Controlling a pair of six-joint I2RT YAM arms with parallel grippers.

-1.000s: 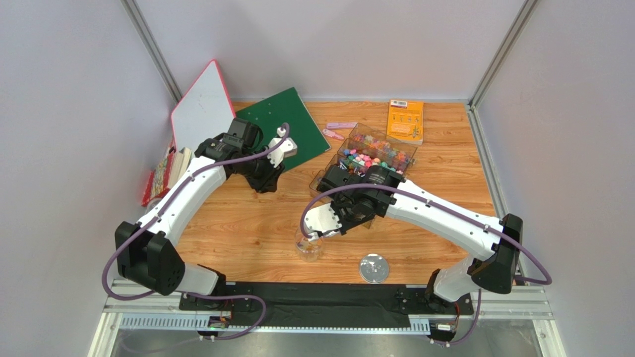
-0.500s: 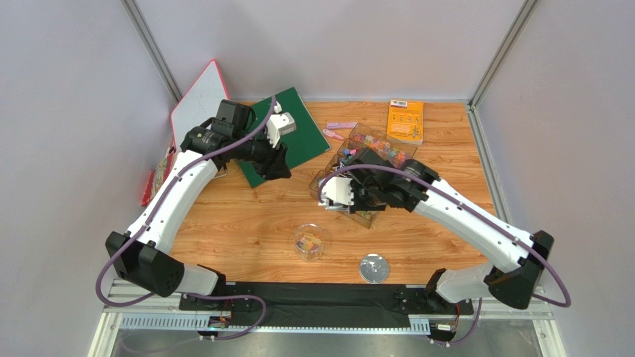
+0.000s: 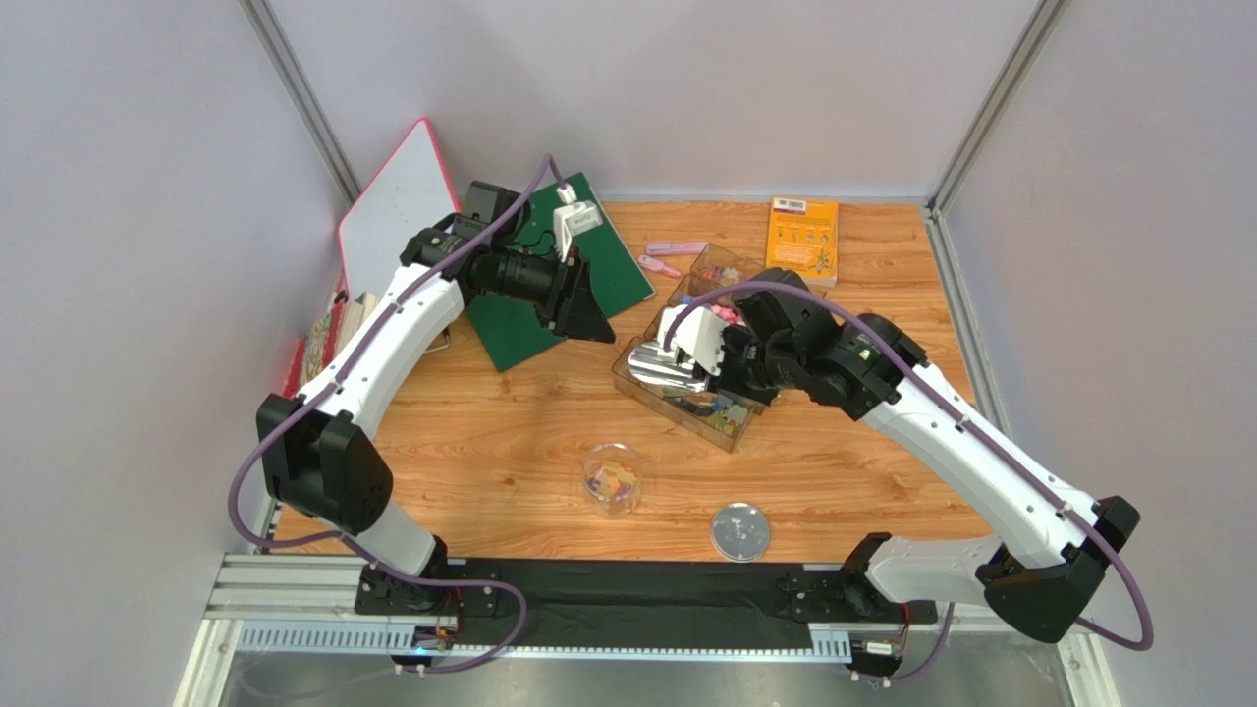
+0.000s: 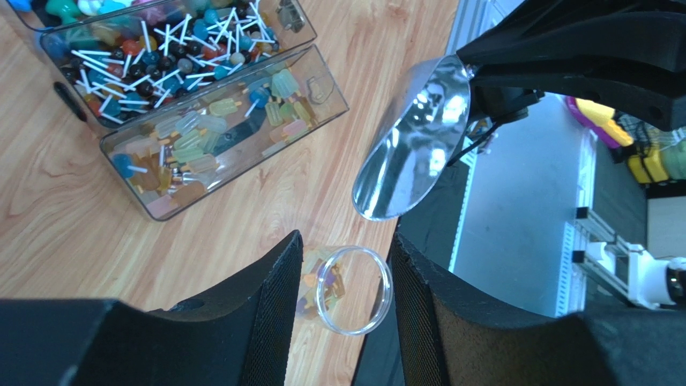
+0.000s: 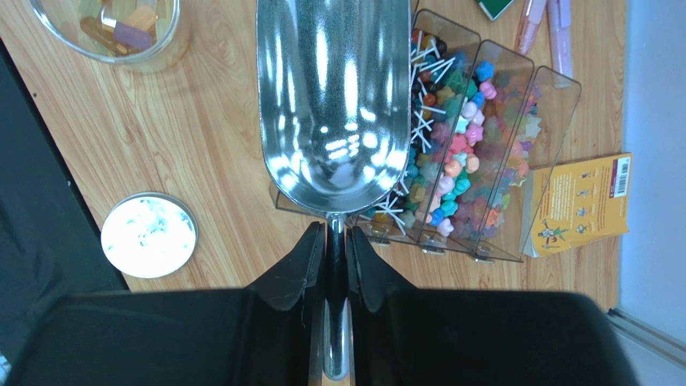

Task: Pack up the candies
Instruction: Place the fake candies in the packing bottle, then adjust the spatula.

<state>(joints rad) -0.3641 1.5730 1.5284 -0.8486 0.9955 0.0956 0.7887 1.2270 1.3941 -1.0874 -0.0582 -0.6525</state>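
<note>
Grips, with the right gripper, the thin handle of a polished steel scoop: fingers pinched narrow on it, bowl empty and poised over the near end of a clear plastic box of four long compartments. Holds the left gripper raised over the dark green board, claw about half wide, nothing in it.

Finds the candies, tiny multicoloured sweets in pink, teal, blue, red and amber, almost all inside that box, the ones on thin white sticks in the compartment under the scoop, with a few in the small clear round jar standing well apart toward the near edge, silver lid off and just beside it.

Looks like light, hard, loose stuff: likely to roll, bounce and spill from a tilted bowl, sticks apt to tangle and catch on a compartment wall. Seems too small to pinch one by one; better taken in bulk, scoop lip pushed low along a compartment floor, then lifted level. Calls for a slow pour, given a jar mouth apparently narrower than the bowl, and perhaps for steadying the jar by its wall.
</note>
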